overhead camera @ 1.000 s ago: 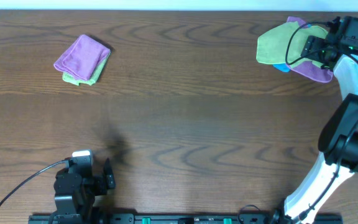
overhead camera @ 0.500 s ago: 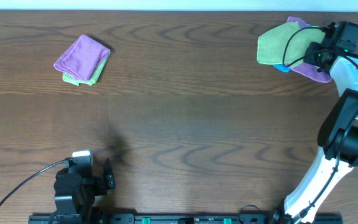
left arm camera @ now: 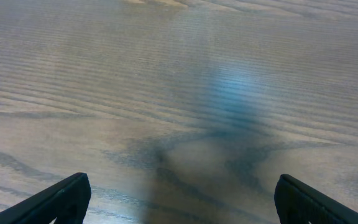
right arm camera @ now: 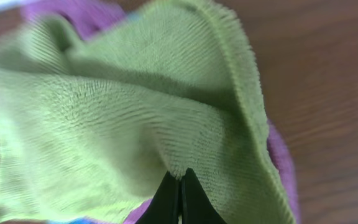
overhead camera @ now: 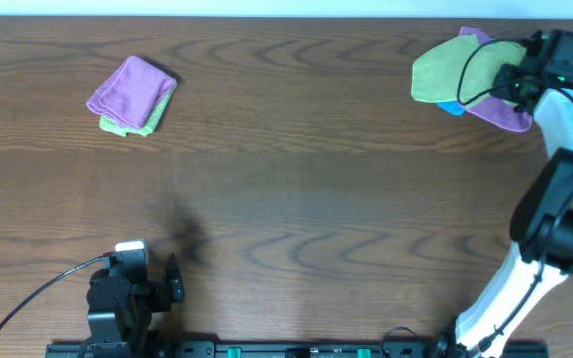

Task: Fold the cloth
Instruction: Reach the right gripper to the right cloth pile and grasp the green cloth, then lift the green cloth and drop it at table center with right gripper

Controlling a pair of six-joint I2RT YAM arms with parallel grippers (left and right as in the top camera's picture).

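Cloth: lime-green soft microfibre cloth (overhead camera: 444, 72) lies at the table's two o'clock corner, overlapping a purple cloth (overhead camera: 505, 114).
Right pincer (right arm camera: 180, 182): closed, pinching the cloth's puckered fold inside its hemmed edge.
Left pincer (left arm camera: 180, 196): wide, holding nothing, at seven o'clock.
Room: brown wooden table (overhead camera: 316, 179) lies open between them.

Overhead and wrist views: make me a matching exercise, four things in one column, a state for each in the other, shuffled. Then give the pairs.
1. green cloth on the right
2. purple cloth on the left
3. left gripper
4. right gripper

A. open, holding nothing
B. shut on fabric
C. folded neatly
D. loosely spread, pinched

Pairs: 1-D, 2-C, 3-A, 4-B
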